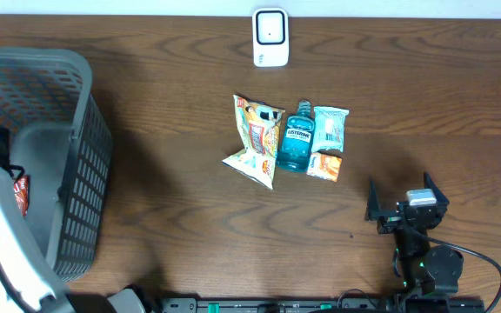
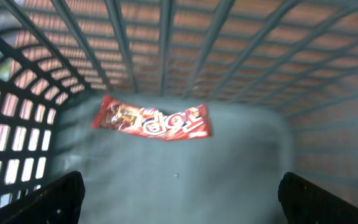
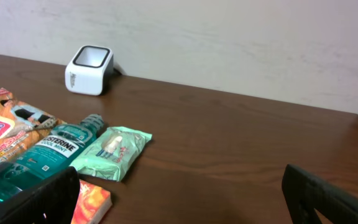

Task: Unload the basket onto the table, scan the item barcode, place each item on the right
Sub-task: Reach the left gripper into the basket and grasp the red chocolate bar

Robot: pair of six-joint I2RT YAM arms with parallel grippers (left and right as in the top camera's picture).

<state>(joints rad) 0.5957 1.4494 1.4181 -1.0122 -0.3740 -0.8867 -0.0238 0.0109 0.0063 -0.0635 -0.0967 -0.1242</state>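
Left wrist view showed the left tool (image 2: pixel 179 205) wide open and empty inside the gray basket (image 2: pixel 166 37), presumably the bin for scanned items, a red snack bar (image 2: pixel 151 121) just ahead, while the right tool (image 3: pixel 182 202) sat open too.

I work at a mock shop checkout, prob. in a lab: scanner (image 1: pixel 270 37), basket (image 1: pixel 85 183), snacks (image 1: pixel 255 139) on wood table (image 1: pixel 163 96), plain wall (image 3: pixel 229 37).
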